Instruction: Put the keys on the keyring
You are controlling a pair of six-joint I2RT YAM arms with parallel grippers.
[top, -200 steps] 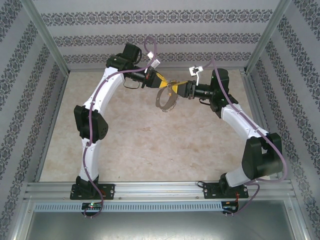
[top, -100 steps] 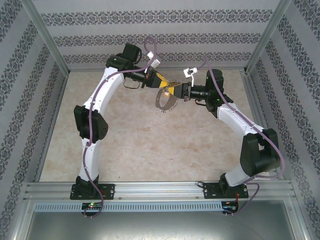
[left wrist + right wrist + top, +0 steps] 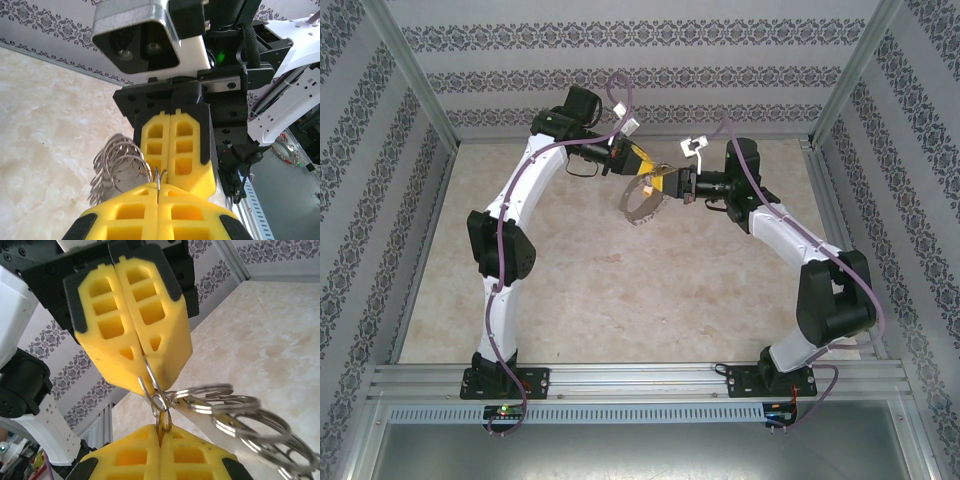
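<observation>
Two grippers meet tip to tip above the far part of the pale table [image 3: 620, 300], with the keyring [image 3: 640, 203] hanging just below the spot where their yellow fingers come together. The left gripper [image 3: 648, 170] reaches in from the left and the right gripper [image 3: 667, 181] from the right, their tips all but touching. From the left wrist, the left gripper [image 3: 158, 195] has its two fingers pressed flat together, with a thin upright piece of wire pinched in the seam at their tips. The right gripper [image 3: 171, 170] stands directly beyond, its fingers likewise together, and the keyring [image 3: 117, 167] fans out as a stack of silvery hoops to the left of both. From the right wrist, the right gripper [image 3: 161, 440] is clamped on a small oval loop [image 3: 163, 416] at its tips. The left gripper [image 3: 143, 352] opposite grips a bent wire that runs down into that loop. The keyring [image 3: 235, 410] trails away to the right of the fingertips, its hoops overlapping. Whether the small oval loop belongs to the key cannot be told.
</observation>
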